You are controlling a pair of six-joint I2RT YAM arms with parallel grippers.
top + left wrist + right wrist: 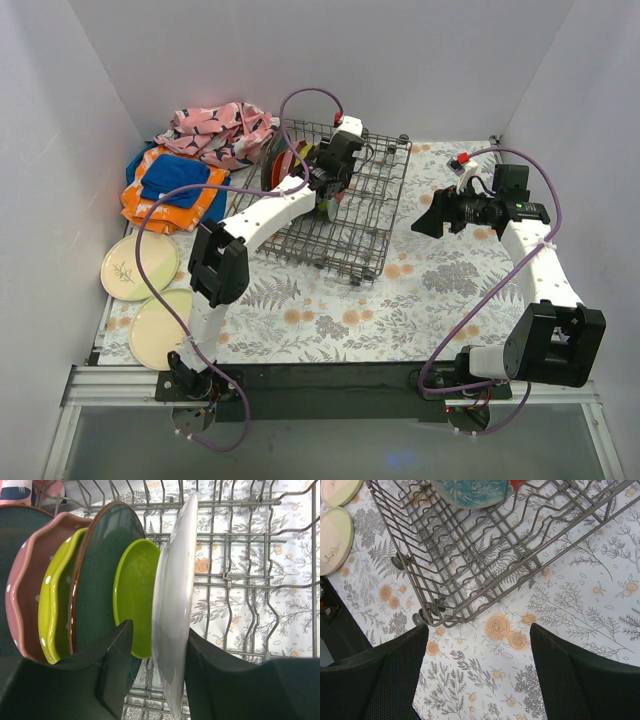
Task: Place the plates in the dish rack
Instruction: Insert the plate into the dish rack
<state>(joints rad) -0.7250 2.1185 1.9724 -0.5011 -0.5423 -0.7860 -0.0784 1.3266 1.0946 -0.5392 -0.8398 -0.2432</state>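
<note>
White ceramic plate [175, 570] stands edge-on, vertical mid-frame, in grey wire dish rack [226, 577]; left hand [160, 630] apparently slack around it, right hand [480, 627] open.

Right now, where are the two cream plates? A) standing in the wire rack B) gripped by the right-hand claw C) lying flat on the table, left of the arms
C: the cream plates lie flat on the table, outside the dish rack; the right gripper is open and empty.

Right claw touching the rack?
Apart. Top view: a strip of tablecloth shows between the right claw and the rack, off its right edge.
</note>
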